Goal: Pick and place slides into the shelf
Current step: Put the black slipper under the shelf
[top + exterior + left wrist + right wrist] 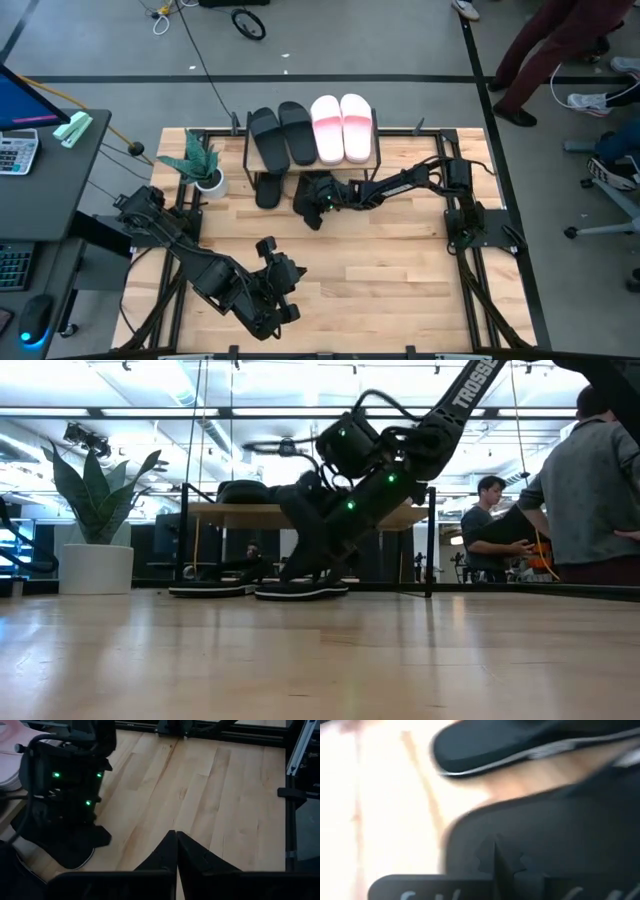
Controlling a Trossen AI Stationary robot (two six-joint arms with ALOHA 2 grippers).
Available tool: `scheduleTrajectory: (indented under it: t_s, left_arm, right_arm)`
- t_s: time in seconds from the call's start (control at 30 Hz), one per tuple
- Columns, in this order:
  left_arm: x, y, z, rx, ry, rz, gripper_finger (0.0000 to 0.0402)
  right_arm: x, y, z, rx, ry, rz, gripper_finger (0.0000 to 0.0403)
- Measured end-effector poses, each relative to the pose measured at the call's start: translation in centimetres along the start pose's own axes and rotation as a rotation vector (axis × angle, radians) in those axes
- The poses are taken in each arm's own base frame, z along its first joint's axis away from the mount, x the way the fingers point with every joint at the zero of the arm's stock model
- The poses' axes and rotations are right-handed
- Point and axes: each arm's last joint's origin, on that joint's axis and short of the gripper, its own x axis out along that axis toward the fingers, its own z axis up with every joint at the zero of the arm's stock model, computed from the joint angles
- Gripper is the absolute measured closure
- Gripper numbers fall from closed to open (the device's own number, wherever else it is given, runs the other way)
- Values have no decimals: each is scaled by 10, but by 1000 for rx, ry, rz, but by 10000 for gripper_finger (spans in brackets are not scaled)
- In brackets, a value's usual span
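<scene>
four slides [312, 131] sit on the shelf [372, 163] top, two black, two pink.

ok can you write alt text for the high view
Seen from above, the right gripper is shut on a black slide in front of the shelf, which carries two black and two pink slides on top. The left gripper rests shut over the table.

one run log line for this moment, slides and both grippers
right gripper: shut on black slide at shelf front | left gripper: shut, empty, over mid-table | shelf top: two black, two pink
</scene>
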Motion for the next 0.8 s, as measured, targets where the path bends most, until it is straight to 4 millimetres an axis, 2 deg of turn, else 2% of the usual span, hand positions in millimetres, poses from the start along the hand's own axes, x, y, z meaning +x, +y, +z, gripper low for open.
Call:
scheduleTrajectory:
  t_s: [0.17,0.37,0.53,0.7,0.8]
  left_arm:
    - [4,2,3,-14,-4,7,377]
    - [8,6,7,-29,-6,19,389]
    - [10,7,7,-31,-6,23,397]
    - [10,7,7,-25,-6,23,383]
    - [10,7,7,14,-5,23,379]
  right_arm:
    - [-1,12,2,-32,-46,35,403]
    - [-2,17,-5,-37,9,12,403]
    - [-9,35,-18,-123,9,-193,403]
    - [-12,29,-26,-114,65,-343,403]
    - [-13,27,-25,-167,47,-417,403]
